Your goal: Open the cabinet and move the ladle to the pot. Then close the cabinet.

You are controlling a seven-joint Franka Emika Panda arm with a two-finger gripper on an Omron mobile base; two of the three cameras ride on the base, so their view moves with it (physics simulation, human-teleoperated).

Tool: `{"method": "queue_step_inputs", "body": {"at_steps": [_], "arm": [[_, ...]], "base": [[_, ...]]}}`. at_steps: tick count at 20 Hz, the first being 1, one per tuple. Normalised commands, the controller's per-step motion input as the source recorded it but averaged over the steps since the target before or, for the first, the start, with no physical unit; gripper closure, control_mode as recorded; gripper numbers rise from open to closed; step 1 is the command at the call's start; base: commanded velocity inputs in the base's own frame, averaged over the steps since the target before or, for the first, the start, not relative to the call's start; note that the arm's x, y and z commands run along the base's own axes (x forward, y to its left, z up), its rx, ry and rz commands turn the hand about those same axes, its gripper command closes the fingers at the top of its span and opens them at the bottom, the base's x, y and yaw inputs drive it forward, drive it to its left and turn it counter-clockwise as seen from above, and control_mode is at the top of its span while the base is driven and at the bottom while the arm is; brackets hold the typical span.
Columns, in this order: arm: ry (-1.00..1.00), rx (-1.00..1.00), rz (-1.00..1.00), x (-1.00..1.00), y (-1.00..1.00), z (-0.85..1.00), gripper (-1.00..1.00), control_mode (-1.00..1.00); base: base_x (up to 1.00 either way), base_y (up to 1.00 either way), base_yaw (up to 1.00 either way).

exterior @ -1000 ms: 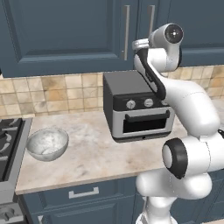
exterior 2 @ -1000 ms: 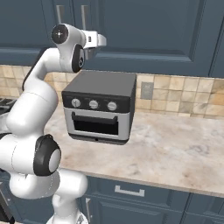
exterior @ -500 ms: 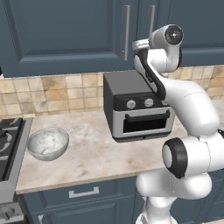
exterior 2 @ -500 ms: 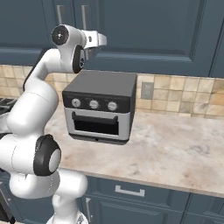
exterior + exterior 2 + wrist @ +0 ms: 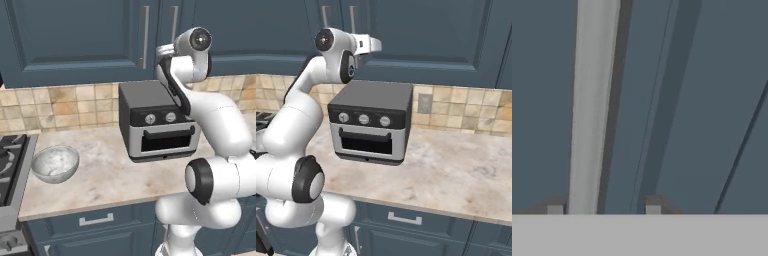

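Two jaws flank the cabinet (image 5: 75, 40) door's smooth silver bar handle (image 5: 592, 110)

Arm raised high, pincer (image 5: 604, 209) half-spread

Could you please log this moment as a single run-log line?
phase: reaching to open | target: dark slate-blue wall cabinet, doors closed | gripper: fingertips straddle silver bar handle | grip: unconfirmed

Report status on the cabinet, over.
Gripper at the cabinet, fingertips straddling a silver bar handle, not clamped. Doors shut. Nothing in the way.
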Motion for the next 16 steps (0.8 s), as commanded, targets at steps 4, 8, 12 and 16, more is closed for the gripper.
{"method": "queue_step_inputs", "body": {"at_steps": [4, 8, 12, 16], "arm": [[-0.02, 0.02, -0.1, -0.31, -0.96, 0.06, 1.0, -1.0], [0.0, 0.06, -0.08, -0.48, -0.99, 0.04, 1.0, -1.0], [0.0, 0.08, -0.07, -0.72, -1.0, 0.06, 1.0, -1.0], [0.0, 0.07, -0.06, -0.97, -1.0, 0.09, 1.0, -1.0]], "base": [[0.0, 0.0, 0.0], [0.0, 0.0, 0.0], [0.0, 0.0, 0.0], [0.0, 0.0, 0.0]]}}
